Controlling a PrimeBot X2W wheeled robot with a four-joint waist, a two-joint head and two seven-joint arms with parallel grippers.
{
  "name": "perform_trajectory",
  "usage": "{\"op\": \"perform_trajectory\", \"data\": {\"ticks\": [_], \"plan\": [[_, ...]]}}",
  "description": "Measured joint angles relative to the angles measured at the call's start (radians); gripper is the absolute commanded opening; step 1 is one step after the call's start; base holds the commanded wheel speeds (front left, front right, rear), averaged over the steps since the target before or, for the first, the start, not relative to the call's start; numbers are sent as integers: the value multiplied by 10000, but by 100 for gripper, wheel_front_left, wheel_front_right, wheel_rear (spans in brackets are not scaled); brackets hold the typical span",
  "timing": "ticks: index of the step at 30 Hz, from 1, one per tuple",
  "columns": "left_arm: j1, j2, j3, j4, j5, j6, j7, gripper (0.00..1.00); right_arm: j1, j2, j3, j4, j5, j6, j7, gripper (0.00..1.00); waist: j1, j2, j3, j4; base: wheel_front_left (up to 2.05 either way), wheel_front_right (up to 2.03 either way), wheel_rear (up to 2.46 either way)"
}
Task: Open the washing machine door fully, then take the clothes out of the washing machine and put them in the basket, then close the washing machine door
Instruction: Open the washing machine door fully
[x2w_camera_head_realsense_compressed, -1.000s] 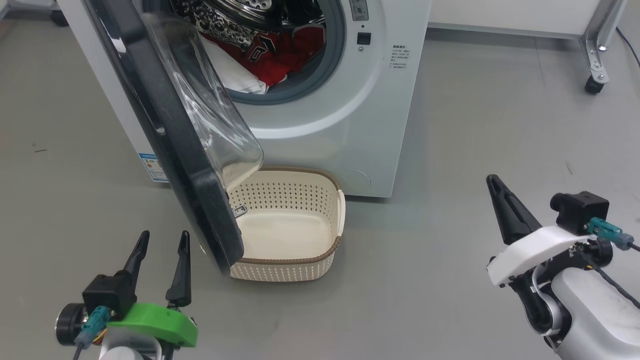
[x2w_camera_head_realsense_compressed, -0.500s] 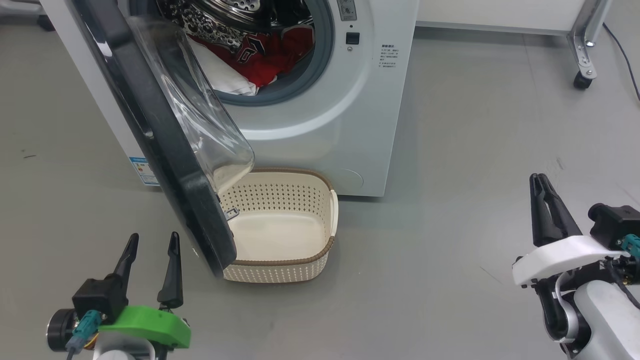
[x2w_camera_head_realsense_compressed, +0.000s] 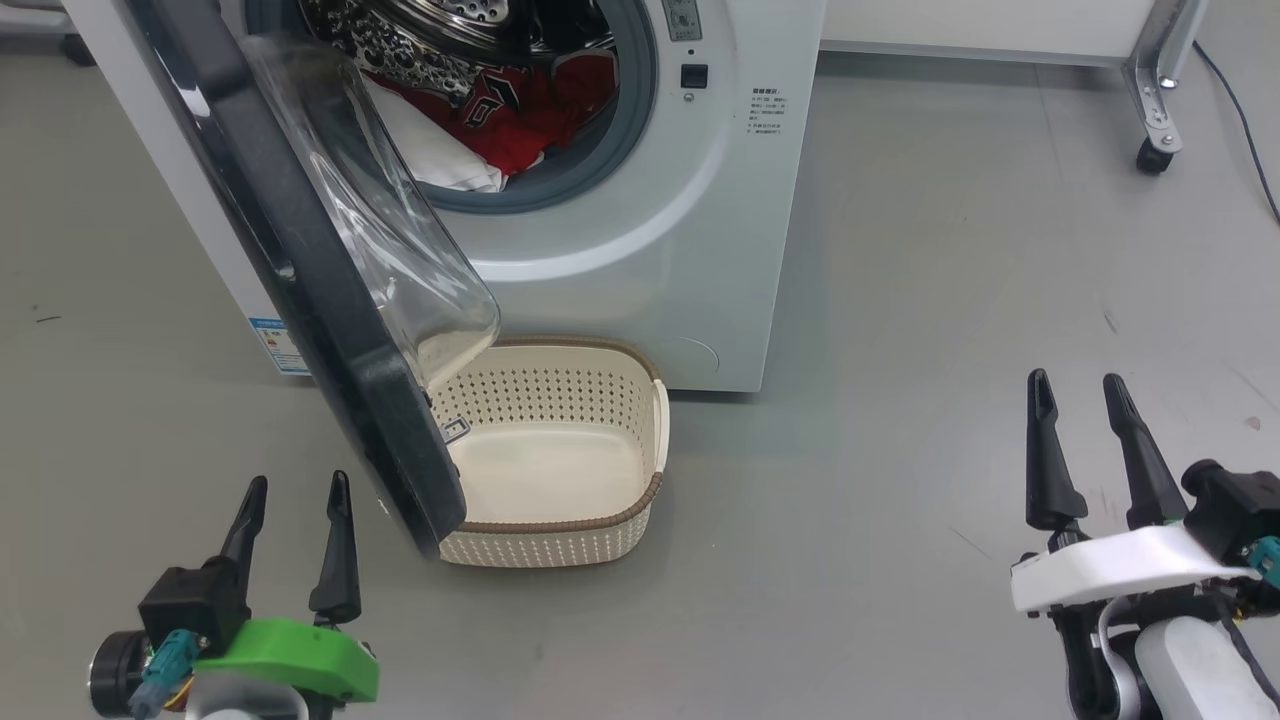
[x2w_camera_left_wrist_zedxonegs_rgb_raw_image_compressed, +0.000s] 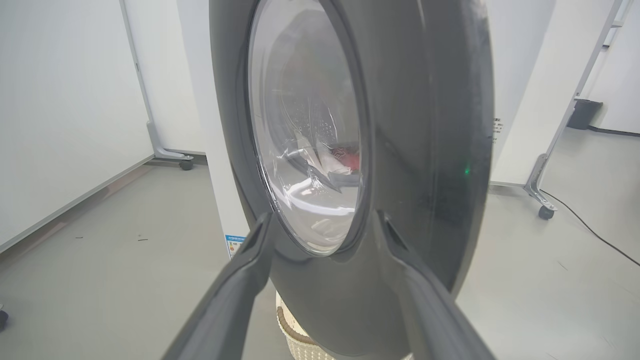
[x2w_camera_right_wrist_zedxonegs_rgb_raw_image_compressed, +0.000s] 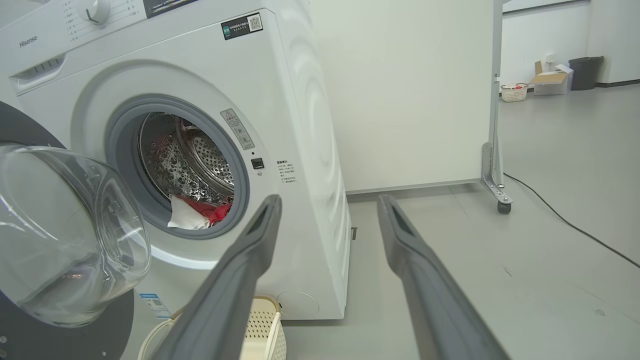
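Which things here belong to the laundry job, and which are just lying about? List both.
Job:
- washing machine
- door, hanging open
- clothes in the drum
- basket on the floor in front

Lying about:
- wheeled stand
- black cable
- cardboard box
- dark bin
- small far basket

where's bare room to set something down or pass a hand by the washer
Free: the grey floor right of the washing machine and the basket, up to the right gripper. Crowded: the washing machine door overhangs the basket's left end.
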Motion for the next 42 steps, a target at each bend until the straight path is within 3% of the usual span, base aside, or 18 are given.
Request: {"op": "perform_trajectory", "data": {"ticks": [8,16,42], "plan": [[4,-15,-38,15,13,-75,0,100,799,489,-318,-199,-357,15,0,100,0,0,-24,28,0,0,0],[25,-35,29,52,65,-75,0,100,1055,627,-334,-267,-859,368,0,100,0,0,-43,66,0,0,0],[71,-69,196,42,278,-77,0,100,1450,1112,-637,-111,-1559,1072,0,100,0,0,-55,54,0,0,0]]}}
